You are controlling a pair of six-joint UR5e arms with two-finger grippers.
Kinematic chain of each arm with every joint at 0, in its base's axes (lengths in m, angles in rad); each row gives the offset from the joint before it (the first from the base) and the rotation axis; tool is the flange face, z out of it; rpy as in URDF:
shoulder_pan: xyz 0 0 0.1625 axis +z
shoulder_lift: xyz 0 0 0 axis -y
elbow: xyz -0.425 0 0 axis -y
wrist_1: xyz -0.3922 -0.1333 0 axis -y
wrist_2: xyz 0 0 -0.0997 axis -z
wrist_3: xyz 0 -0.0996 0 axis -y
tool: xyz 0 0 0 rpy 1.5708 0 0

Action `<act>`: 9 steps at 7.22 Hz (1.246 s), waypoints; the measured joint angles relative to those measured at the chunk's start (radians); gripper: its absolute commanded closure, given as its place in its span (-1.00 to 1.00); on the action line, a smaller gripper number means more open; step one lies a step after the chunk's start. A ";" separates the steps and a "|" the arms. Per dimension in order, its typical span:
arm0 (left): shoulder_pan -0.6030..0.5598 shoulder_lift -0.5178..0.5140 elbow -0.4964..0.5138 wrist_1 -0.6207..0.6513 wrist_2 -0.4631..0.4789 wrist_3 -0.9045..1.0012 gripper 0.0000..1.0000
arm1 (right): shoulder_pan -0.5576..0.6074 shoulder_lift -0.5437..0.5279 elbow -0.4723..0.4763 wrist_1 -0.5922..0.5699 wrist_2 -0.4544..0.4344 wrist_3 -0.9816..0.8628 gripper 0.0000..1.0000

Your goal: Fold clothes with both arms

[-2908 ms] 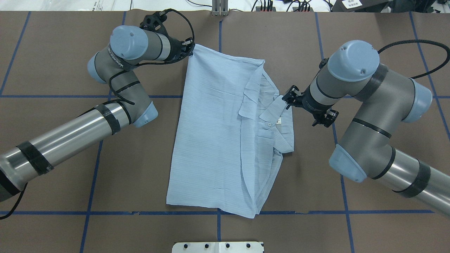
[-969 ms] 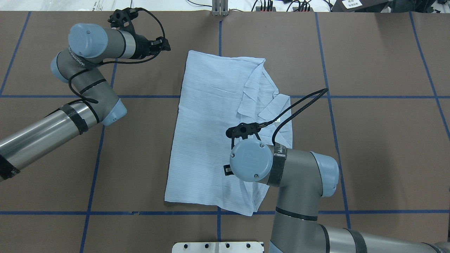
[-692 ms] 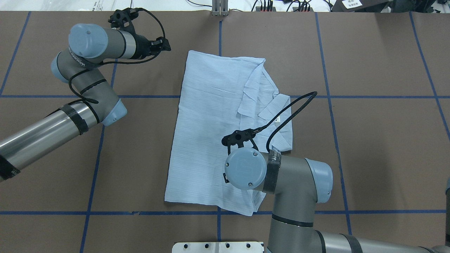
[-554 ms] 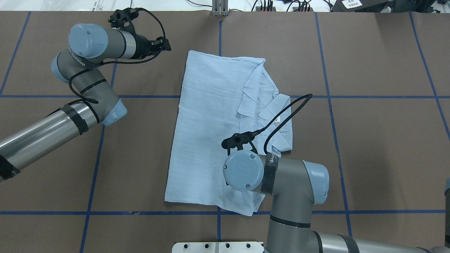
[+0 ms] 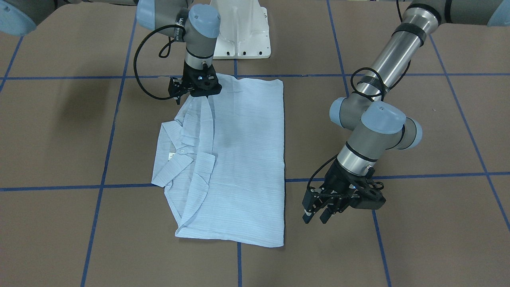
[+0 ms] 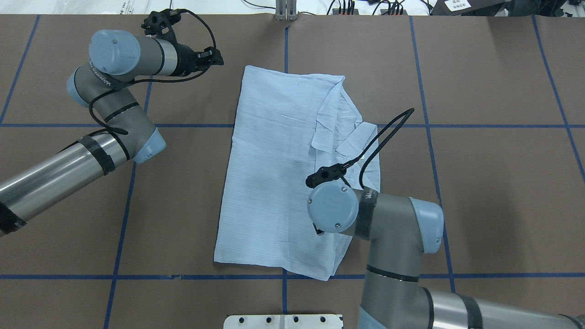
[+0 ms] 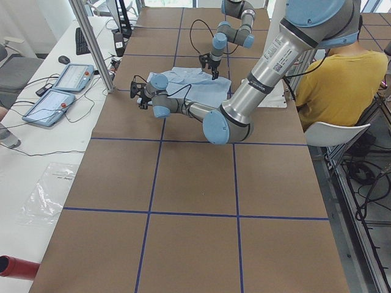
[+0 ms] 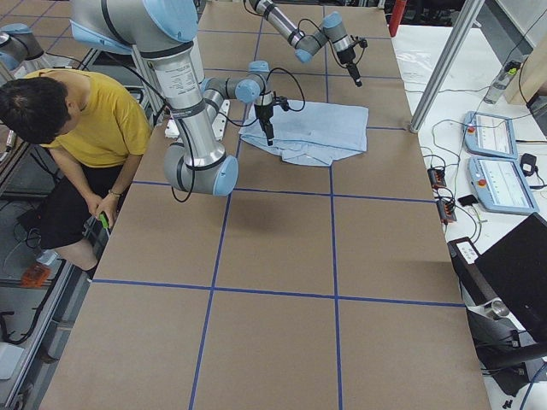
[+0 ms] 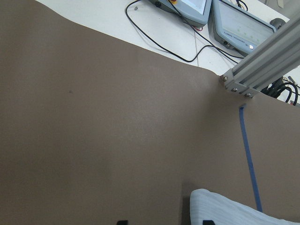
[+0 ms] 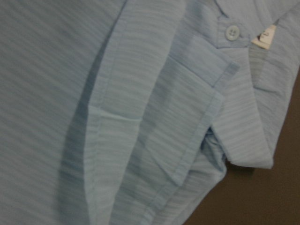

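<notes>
A brown-covered bench (image 6: 480,183) crossed by blue tape lines carries the work, with a white side table of cabled control panels (image 7: 61,85) along its far edge and a seated person in a yellow top (image 8: 94,120) beside the robot's white pedestal (image 5: 239,36). The light-blue pinstriped shirt (image 6: 269,173) lies flat at the bench's middle, folded to a long rectangle whose long axis runs from the robot's side to the far side, slightly slanted. Its collar (image 6: 354,139) points to the robot's right.

The right arm (image 6: 393,224) reaches over the shirt's near end. Its right gripper (image 5: 200,89) aims down at the cloth; I cannot tell how its fingers stand. The left arm (image 6: 55,178) holds the left gripper (image 5: 315,217) over bare bench just off the shirt's far left corner, fingers (image 9: 206,221) spread, holding nothing.

A pale button (image 10: 232,32) and white neck label (image 10: 263,38) sit at the collar.
</notes>
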 measured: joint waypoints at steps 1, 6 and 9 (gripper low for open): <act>0.000 0.000 -0.005 0.000 0.000 -0.001 -0.24 | 0.034 -0.072 0.052 0.001 0.018 -0.047 -1.00; 0.000 -0.001 -0.041 0.004 0.000 -0.010 -0.23 | -0.004 -0.117 0.149 0.066 0.030 0.375 -1.00; 0.001 -0.001 -0.048 0.005 0.000 -0.010 -0.24 | -0.052 -0.125 0.115 0.361 0.032 0.960 -1.00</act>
